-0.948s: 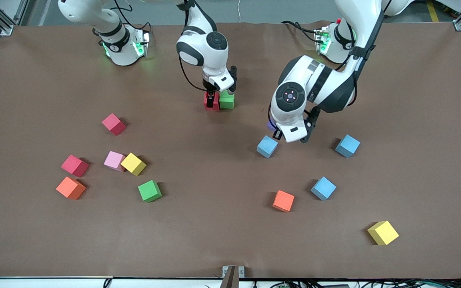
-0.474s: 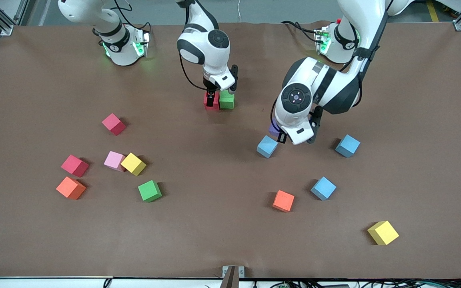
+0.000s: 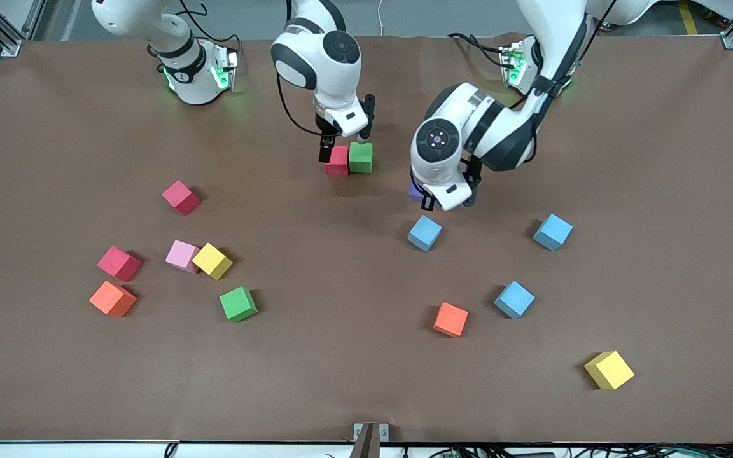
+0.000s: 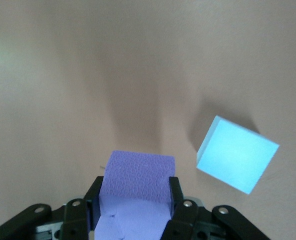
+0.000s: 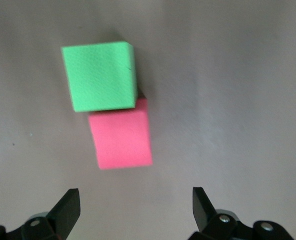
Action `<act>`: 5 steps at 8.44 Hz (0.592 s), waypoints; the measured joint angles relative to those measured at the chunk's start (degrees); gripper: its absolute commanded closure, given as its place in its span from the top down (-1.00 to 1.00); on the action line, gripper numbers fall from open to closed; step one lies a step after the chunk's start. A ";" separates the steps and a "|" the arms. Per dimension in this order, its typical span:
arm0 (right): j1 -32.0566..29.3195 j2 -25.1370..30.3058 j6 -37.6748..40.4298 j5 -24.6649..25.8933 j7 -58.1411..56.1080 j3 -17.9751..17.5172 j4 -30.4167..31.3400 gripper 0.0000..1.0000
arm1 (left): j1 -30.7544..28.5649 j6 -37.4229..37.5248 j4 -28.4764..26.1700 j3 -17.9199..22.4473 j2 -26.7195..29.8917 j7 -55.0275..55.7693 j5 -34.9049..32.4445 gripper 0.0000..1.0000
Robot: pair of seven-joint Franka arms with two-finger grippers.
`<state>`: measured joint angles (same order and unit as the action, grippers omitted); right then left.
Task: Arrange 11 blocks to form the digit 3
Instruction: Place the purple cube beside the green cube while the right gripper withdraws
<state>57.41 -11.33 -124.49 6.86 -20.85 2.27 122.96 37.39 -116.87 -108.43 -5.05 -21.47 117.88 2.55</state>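
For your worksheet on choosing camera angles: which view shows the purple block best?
The left wrist view: the purple block fills the foreground, clamped between the left gripper's fingers, above the table near a light blue block. The front view shows only a purple sliver beside the arm's wrist. The right wrist view does not show it.

Red block (image 3: 336, 161) and green block (image 3: 361, 157) touch side by side on the table, farthest from the front camera. Purple block (image 4: 138, 176) is lifted, pinched between two fingers. 3 light blue blocks (image 3: 425, 232) (image 3: 553, 231) (image 3: 514, 299) lie apart toward the left arm's end, with an orange block (image 3: 450, 319) and a yellow block (image 3: 609, 369) nearer the camera. Toward the right arm's end: 2 red (image 3: 181, 196) (image 3: 119, 263), pink (image 3: 182, 255) touching yellow (image 3: 212, 261), orange (image 3: 112, 299), green (image 3: 238, 303).
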 measured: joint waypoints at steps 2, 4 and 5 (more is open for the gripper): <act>-5.29 1.56 3.87 -0.01 -1.31 0.27 -2.70 0.98 | -0.01 -2.67 -3.26 -2.80 0.44 4.75 0.01 -0.34; -11.16 4.59 6.56 -1.88 -2.85 0.68 -3.16 0.98 | 0.09 -6.74 -6.36 -6.14 1.38 11.19 0.02 -0.34; -14.40 6.12 7.86 -2.84 -3.60 0.81 -3.19 0.99 | 0.07 -10.15 -7.99 -7.27 1.77 13.24 0.02 -0.34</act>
<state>43.01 -5.21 -116.63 4.02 -24.45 3.08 119.78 37.46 -127.02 -116.42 -12.32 -19.69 131.12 2.56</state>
